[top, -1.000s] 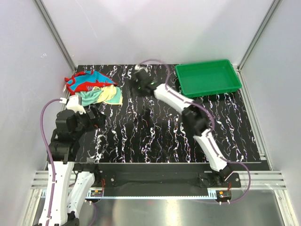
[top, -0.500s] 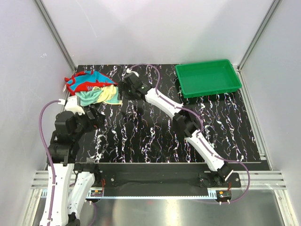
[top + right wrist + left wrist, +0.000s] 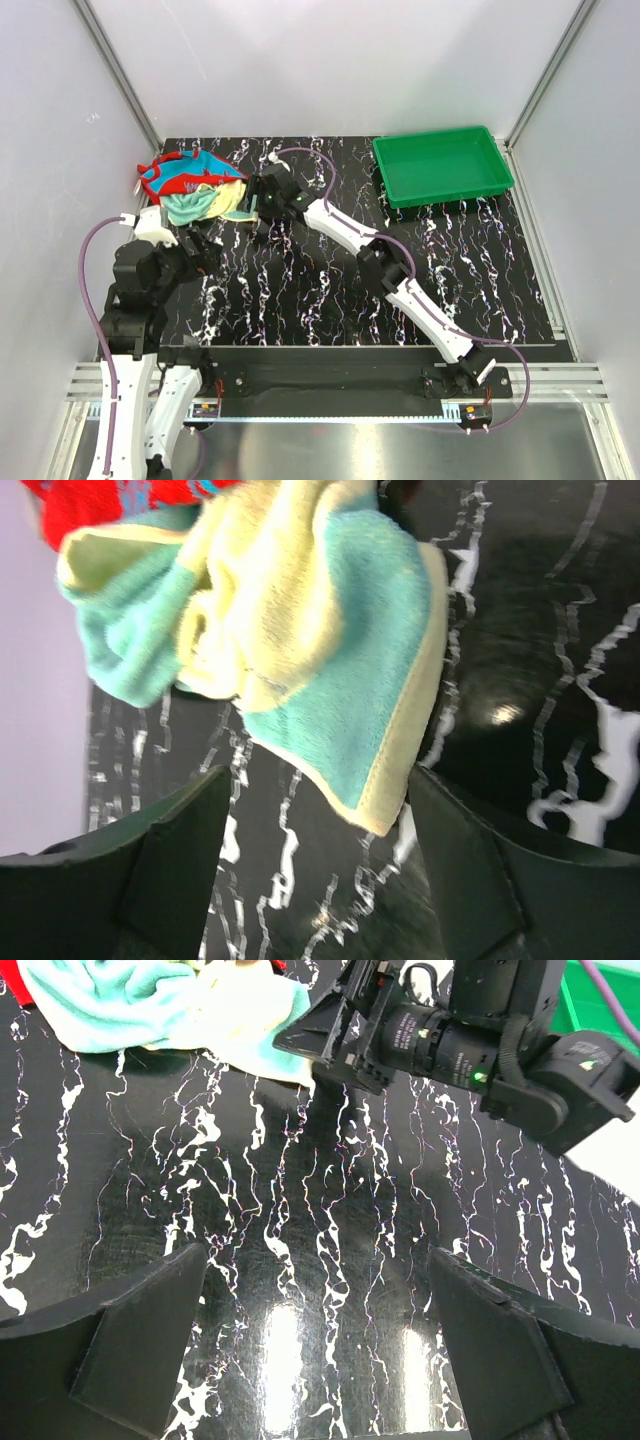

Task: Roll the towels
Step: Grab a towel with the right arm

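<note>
Towels: you have both in one crumpled heap at the far left of the table (image 3: 330, 290). The red towel (image 3: 172, 178) sits farthest left. The pale yellow towel (image 3: 300, 610) is bunched against its near right side, touching and partly overlapping it. Neither lies flat and neither is rolled, so I judge the task to be at its start.

Right arm: it stretches from the right across to the heap, with the right gripper (image 3: 256, 200) at the heap's right edge. In the wrist view its fingers (image 3: 170, 870) stand apart, one on each side of the yellow towel's loose corner, where the teal patch shows. No pinch is visible. That corner is probably the target because it is the one free edge sticking out clear of the red cloth.

Left arm: the left gripper (image 3: 315, 1280) hovers over bare table just near of the heap, fingers spread wide with nothing between them. It looks placed to take a second corner once the yellow towel is drawn out.

The green tray (image 3: 442, 166) sits far right, well apart.

Caution: when you close, check that only yellow cloth is caught, or a pull may drag the red towel along.
</note>
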